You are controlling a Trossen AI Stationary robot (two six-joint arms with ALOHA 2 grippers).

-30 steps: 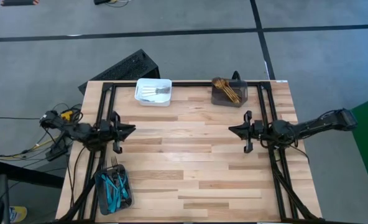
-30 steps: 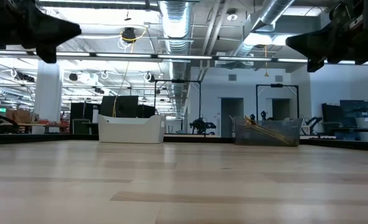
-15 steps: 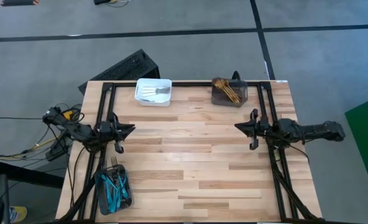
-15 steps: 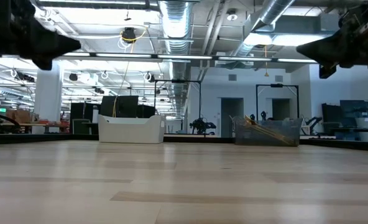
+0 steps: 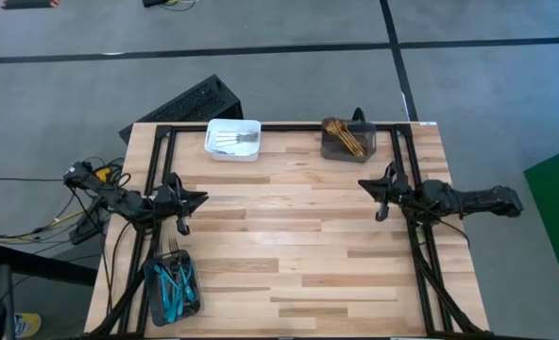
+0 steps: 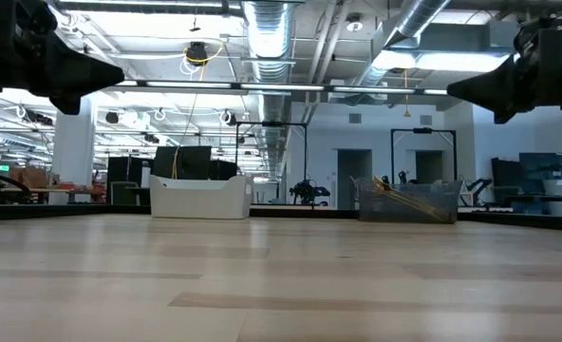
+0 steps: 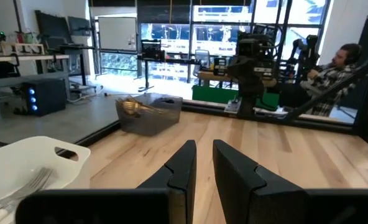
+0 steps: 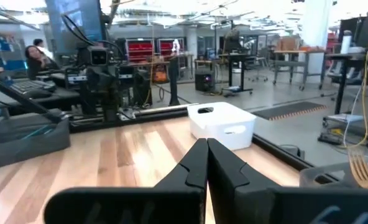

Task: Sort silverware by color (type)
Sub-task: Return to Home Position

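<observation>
Across the wooden table (image 5: 289,246) the silverware lies sorted into three bins, with none loose on the boards. At the far edge, a white bin (image 5: 232,123) holds the silver forks (image 5: 234,142). Further right along that same edge, well apart from it, a dark bin (image 5: 364,147) holds the gold silverware (image 5: 341,134). At the near left corner a second dark bin (image 5: 151,288) holds the blue-handled silverware (image 5: 174,281), with one fork head sticking out over its far rim. The left gripper (image 5: 202,197) hovers above the table's left side, between the white bin and the blue-handled set, and points inward toward the middle. Its fingers stand close together with a slim gap between them and carry nothing. The right gripper (image 5: 363,185) hovers opposite it over the right side, near the bin of gold pieces, and also points inward. Its fingers are pressed together tip to tip and are empty. Both grippers hang well above the boards in the low view. Beyond the table on the right arm's side, a person (image 7: 336,62) sits in the room.
</observation>
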